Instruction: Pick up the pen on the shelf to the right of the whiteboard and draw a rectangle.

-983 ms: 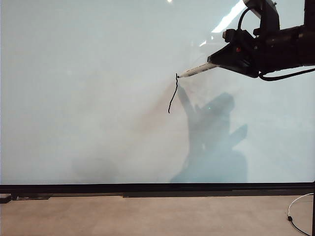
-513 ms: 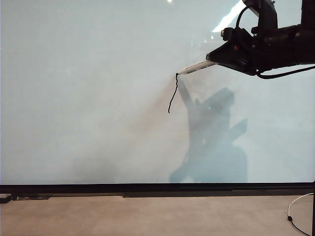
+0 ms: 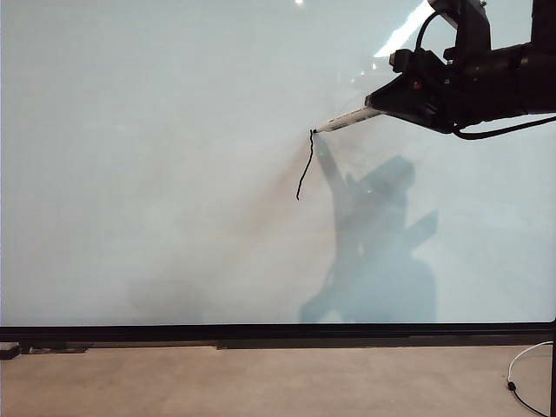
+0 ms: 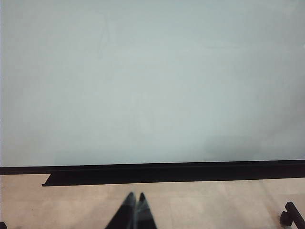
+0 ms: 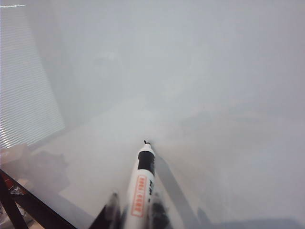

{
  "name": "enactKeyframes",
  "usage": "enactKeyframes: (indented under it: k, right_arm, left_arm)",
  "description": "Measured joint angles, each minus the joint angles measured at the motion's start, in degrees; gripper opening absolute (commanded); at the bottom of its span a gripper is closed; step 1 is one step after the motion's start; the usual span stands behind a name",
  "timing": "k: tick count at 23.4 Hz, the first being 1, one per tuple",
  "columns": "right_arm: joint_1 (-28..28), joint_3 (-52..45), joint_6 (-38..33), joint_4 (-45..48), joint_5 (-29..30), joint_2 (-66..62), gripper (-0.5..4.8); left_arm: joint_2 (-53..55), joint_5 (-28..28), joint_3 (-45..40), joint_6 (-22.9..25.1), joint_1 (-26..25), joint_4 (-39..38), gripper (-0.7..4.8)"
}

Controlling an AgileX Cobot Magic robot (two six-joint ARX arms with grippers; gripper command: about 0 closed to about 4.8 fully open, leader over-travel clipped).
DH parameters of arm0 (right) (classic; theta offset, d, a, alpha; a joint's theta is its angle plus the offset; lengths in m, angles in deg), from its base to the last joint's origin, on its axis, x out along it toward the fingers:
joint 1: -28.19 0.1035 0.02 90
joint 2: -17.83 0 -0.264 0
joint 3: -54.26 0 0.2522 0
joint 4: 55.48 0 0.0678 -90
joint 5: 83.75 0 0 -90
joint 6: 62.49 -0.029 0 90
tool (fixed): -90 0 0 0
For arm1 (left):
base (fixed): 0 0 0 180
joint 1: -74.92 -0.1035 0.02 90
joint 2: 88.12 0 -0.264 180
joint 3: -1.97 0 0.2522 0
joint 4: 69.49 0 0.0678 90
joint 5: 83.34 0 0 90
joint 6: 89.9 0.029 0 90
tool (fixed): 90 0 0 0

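Your right gripper (image 3: 375, 108) is closed around the pen (image 3: 346, 121), holding it by the rear of its barrel so that the front half sticks out free toward the whiteboard (image 3: 156, 174). In the right wrist view the pen (image 5: 142, 180) runs out between the two fingers (image 5: 112, 206), its dark tip resting at or just off the board surface; whether it is pressing cannot be told. In the exterior view that tip sits at the top end of a single wavy black stroke (image 3: 305, 167), so of the rectangle only one upright side looks drawn so far.

Treat the pen as light and stiff, with a smooth, slippery plastic barrel. A grip this far back gives the tip a long lever, so any sideways drag on the glossy board will probably try to twist the barrel in the jaws; that may be why the stroke wobbles. Keep the pressure gentle, since the felt tip is the one soft part and will likely splay or skip if you lean on it. If you ever regrasp, take it nearer the printed label, closer to the tip.

Your left gripper (image 4: 135, 213) is parked in front of the board, somewhat lower than the right one, its fingers pressed together on nothing.
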Motion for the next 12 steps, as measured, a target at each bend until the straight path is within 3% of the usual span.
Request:
enactKeyframes:
  k: [12]
  right_arm:
    - [-1.1,0.0,0.1,0.0,0.2,0.1,-0.06]
  left_arm:
    - [0.0,0.0,0.0,0.0,0.0,0.0,-0.04]
